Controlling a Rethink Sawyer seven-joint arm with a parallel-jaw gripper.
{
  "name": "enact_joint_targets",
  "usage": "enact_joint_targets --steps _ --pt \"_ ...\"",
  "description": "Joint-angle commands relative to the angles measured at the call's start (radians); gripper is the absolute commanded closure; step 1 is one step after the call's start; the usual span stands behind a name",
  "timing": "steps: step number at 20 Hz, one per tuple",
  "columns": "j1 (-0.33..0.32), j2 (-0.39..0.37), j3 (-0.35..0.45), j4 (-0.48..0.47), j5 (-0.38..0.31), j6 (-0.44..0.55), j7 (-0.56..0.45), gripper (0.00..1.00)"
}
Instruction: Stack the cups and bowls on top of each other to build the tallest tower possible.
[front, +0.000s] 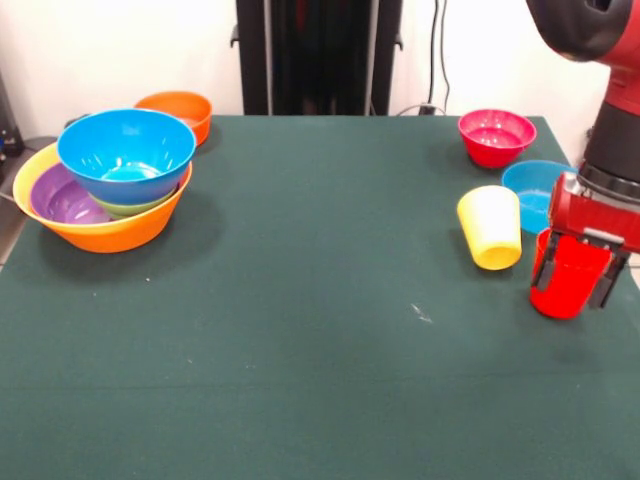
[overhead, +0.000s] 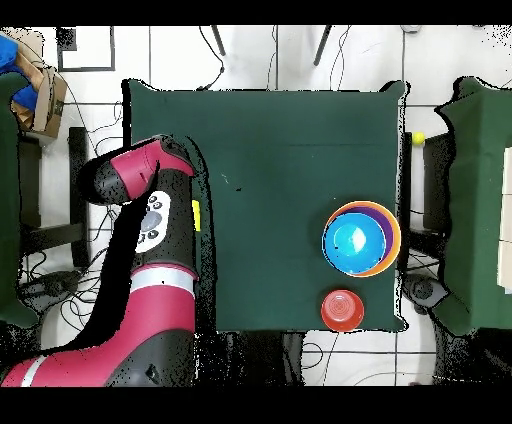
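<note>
Red cup (front: 566, 280) is between my open fingers, at the table's edge on the picture's right in the front view; my fingers sit on either side of it but aren't clamped on its wall, base touching or just off the cloth, can't tell which. Yellow cup (front: 491, 227) lies on its side just beside it, a blue bowl (front: 535, 192) sits behind that, and a pink-red bowl (front: 496, 136) further back.

Doing this step well, my call: lift straight up before travelling, so the red cup doesn't clip the yellow cup, keep it upright, then carry it across the green table (front: 300, 330) to the tower (front: 105, 185), well apart on the other side. That tower is 1 large yellow-orange bowl holding a purple bowl, a green one and a blue bowl on top, tilted. Set the cup centred in that top bowl and let go gently; the tilt could let it slide.

Front view shows the gripper, both cups and the 2 bowls nearby. Overhead view hides all that under my arm (overhead: 150, 230), but shows the tower (overhead: 362, 240) from above, roughly concentric, and the orange bowl (overhead: 342, 310) just beside it.
</note>
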Motion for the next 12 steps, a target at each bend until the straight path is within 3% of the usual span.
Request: enact_joint_targets --steps 1,12 --pt "-0.012 0.056 0.102 -0.055 0.001 0.076 -0.059 0.00" --pt "-0.023 0.033 0.107 0.001 -0.014 0.022 -0.081 0.00"
